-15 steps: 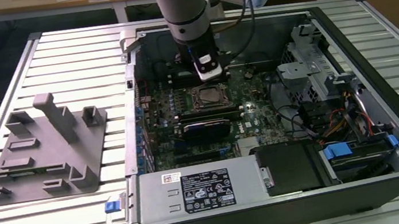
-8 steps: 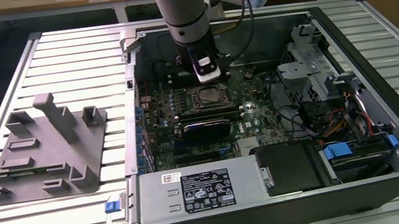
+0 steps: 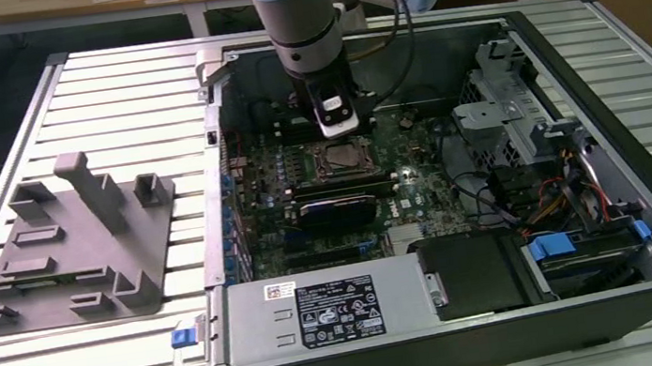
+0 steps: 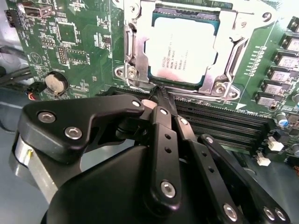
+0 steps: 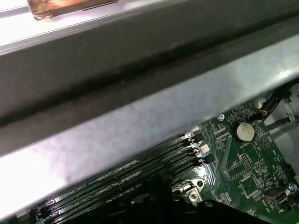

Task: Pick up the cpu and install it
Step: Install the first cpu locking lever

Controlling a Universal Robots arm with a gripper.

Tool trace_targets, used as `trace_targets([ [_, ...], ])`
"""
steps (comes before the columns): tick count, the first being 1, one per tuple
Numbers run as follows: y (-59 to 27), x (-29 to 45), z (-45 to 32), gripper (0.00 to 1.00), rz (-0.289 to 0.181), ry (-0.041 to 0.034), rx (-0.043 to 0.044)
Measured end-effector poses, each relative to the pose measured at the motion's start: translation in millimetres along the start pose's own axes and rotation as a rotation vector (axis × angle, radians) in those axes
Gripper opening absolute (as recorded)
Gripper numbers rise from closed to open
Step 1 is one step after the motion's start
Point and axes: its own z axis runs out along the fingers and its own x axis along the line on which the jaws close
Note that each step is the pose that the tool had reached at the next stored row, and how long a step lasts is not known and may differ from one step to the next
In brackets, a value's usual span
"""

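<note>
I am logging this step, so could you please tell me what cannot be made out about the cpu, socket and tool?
- Socket's near edge: in the second wrist view the tool covers it, so the cpu shows only in part.
- Socket's far edge: cut off by that picture's edge.
- Whether the cpu sits fully flat: cannot tell; the frame overlaps its edges.
- Cpu in the exterior view: too small for detail.
</note>
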Motion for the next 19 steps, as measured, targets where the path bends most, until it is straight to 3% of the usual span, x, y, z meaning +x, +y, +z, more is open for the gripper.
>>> trace_targets([
  [9, -0.5, 0.3, 1.9, 0.11, 0.011, -0.0026, 0.0013],
  [16, -0.8, 0.3, 2.4, 0.11, 0.016, 0.0061, -0.0173],
  [19, -0.7, 0.3, 2.4, 0.11, 0.016, 0.0067, -0.019],
])
